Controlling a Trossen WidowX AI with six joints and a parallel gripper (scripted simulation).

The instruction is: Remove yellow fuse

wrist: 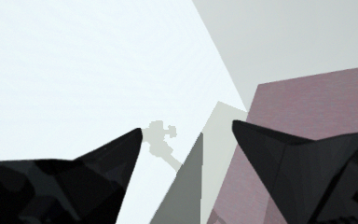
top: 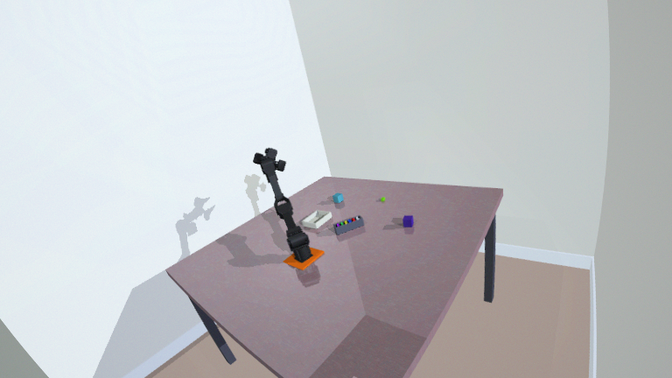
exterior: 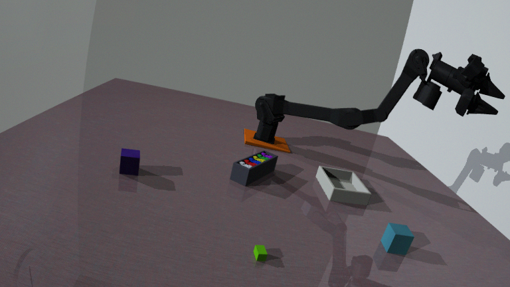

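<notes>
The yellow fuse [top: 346, 222] [exterior: 258, 159] sits in the dark grey fuse block [top: 349, 227] [exterior: 257, 173], in a row between the green and the blue fuse. The white tray [top: 311, 225] [exterior: 349, 196] stands beside the block, and no object shows in it. My gripper [exterior: 500, 105] [wrist: 186, 128] is open with nothing between the fingers. It is raised high and far out to the side of the block and tray, at the right of the exterior view. The wrist view shows neither block nor tray.
The block also holds green, blue, red, white and purple fuses. A teal cube [top: 338, 198] [exterior: 397, 239], a small lime cube [top: 382, 199] [exterior: 259, 253] and a dark purple cube [top: 408, 221] [exterior: 129, 162] stand on the table. The arm's base is on an orange plate [top: 315, 255] [exterior: 248, 140] near the block.
</notes>
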